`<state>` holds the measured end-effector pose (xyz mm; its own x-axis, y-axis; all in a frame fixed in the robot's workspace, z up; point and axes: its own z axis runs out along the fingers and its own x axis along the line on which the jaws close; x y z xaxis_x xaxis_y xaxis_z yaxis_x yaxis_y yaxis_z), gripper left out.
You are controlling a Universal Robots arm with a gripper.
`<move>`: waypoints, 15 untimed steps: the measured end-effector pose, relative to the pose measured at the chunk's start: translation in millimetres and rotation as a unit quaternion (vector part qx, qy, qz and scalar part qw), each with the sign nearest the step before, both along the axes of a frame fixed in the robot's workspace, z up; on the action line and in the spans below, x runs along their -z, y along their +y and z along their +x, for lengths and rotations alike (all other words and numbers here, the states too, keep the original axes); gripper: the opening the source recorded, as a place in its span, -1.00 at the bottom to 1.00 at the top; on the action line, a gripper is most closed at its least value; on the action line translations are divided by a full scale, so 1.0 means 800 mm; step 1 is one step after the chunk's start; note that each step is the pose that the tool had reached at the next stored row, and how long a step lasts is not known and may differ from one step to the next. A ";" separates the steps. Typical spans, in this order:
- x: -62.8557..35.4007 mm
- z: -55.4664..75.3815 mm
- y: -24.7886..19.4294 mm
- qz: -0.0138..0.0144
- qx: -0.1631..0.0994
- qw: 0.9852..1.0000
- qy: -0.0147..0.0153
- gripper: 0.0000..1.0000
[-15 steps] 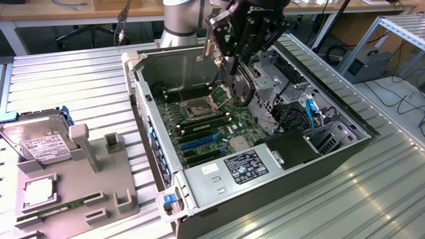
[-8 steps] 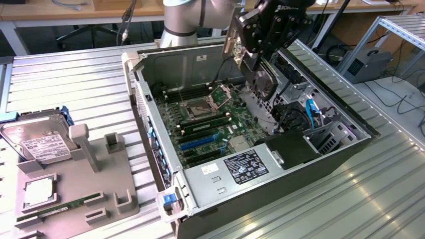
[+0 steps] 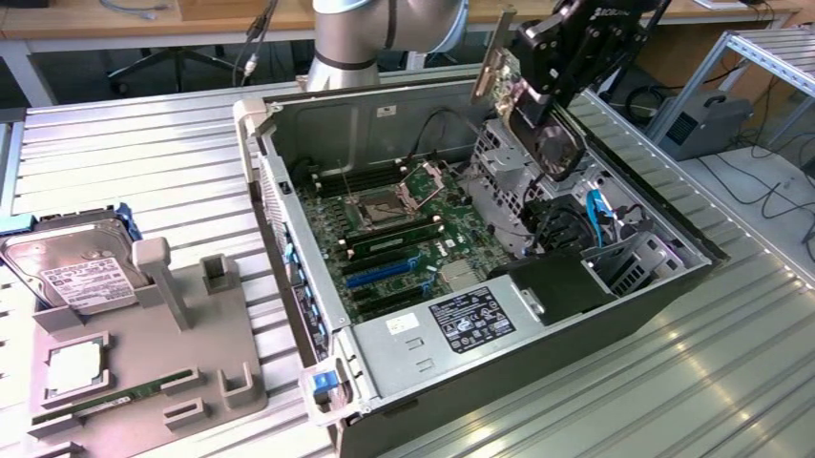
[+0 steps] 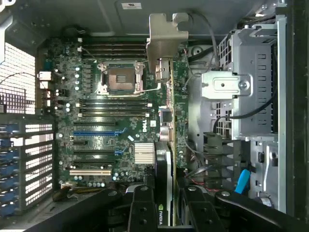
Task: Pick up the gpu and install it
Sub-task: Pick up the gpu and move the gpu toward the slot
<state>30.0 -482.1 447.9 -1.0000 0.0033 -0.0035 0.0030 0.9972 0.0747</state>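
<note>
Ribbed metal table (image 3: 128,162), open computer case (image 3: 535,382), grey fixture (image 3: 191,367) (just beside)

1. "DELL" logo (image 4: 141,125), on the motherboard (image 4: 96,111), between CPU socket (image 4: 119,79) and expansion slots.
2. NVIDIA badge (image 4: 161,214), green/white, on the edge of the gpu (image 4: 163,164).
3. Black sticker (image 3: 469,320) on the power supply (image 3: 395,348), 5 o'clock from centre in the exterior view: white print and certification marks, too small to read.
4. White label (image 3: 83,281) on the hard drive (image 3: 57,250), 9 o'clock in the exterior view: not legible.
5. White sticker (image 4: 131,6) on the case wall: not legible.
</note>
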 end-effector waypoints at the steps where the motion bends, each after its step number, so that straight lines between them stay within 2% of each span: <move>1: 0.000 0.005 0.0000 0.000 0.000 1.000 0.000 -0.47; 4: 0.000 0.025 0.0002 0.000 0.000 1.000 0.000 -0.47; 15: 0.000 0.027 0.0002 0.000 0.000 1.000 0.000 -0.47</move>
